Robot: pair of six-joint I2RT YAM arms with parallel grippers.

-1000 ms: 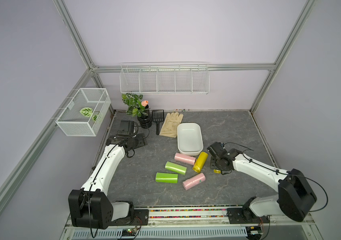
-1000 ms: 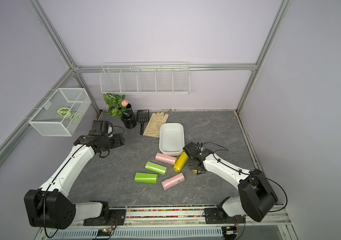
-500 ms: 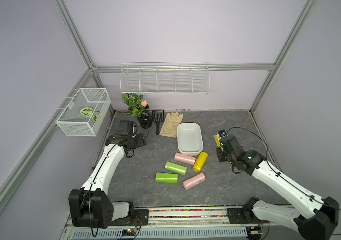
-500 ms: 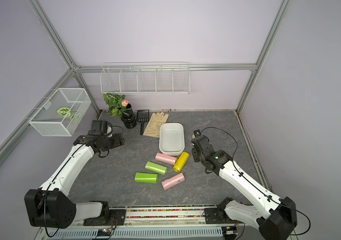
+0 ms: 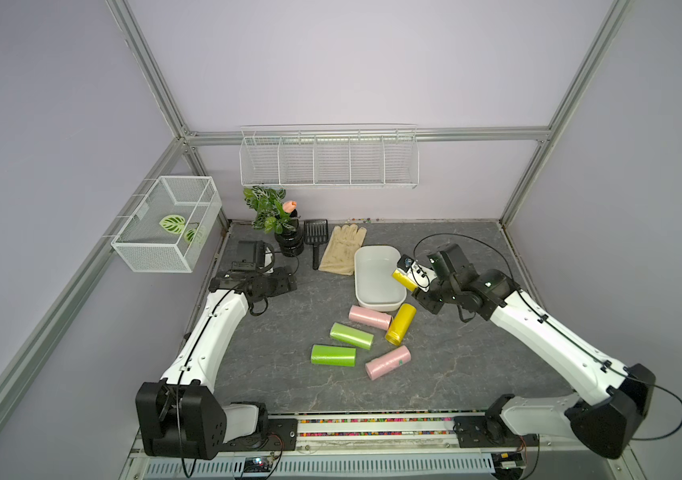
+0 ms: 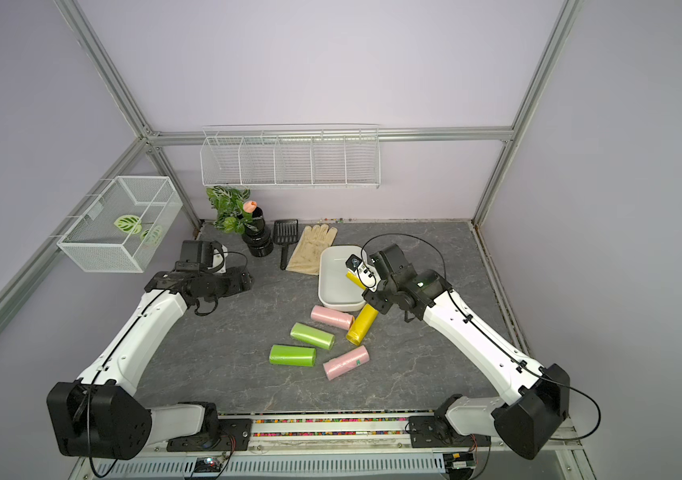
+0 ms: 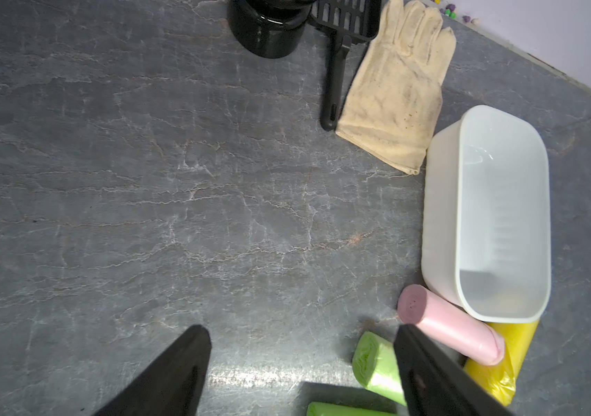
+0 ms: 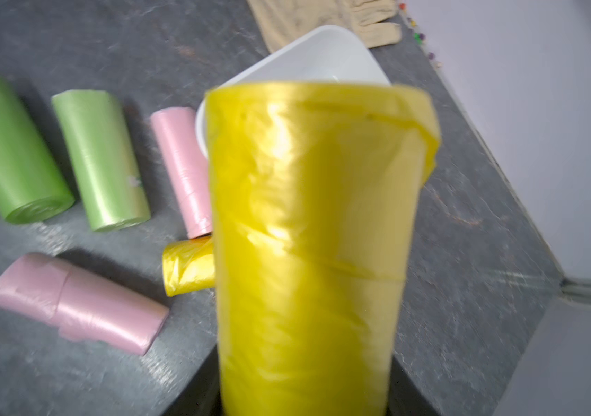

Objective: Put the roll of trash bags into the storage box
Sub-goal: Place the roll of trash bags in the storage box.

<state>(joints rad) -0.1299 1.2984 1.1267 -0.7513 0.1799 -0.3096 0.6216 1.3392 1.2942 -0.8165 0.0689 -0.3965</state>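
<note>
Pinching a yellow cylindrical roll of plastic trash bags [image 8: 308, 234] between its jaws, the right gripper [image 5: 408, 277] is hanging at the edge of the plain white rectangular plastic storage box [image 5: 374, 305]. That is telling us the score: the pickup is done, the drop-off is not. The roll is riding clear of the grey stone-patterned tabletop [image 5: 455, 249], tilted rather than level, with its free end poking out ahead of the fingers and over the rim nearest the gripper. From the left wrist, the box [image 7: 438, 216] is showing a bare floor, so nothing is lying inside yet. What is remaining, by my reading, is a little more reach ahead of the gripper, a dip into the tub and a release.

Down below the gripper and back toward its arm's base, five more rolls are lying on the table. A second yellow roll [image 5: 401, 323] is right up against the box's corner, and a pale pink roll [image 5: 370, 318] is just beside it. Farther back are a lime green roll [image 5: 351, 336], a brighter green roll [image 5: 333, 355] and another pink roll [image 5: 388, 363].

Now the pose. The right arm is stretching long from its base, its wrist bending so the gripper is pointing in across the box. Well apart from the box, the left gripper [image 7: 301, 329] is standing spread wide, with nothing between its black fingers and bare tabletop beneath.
</note>
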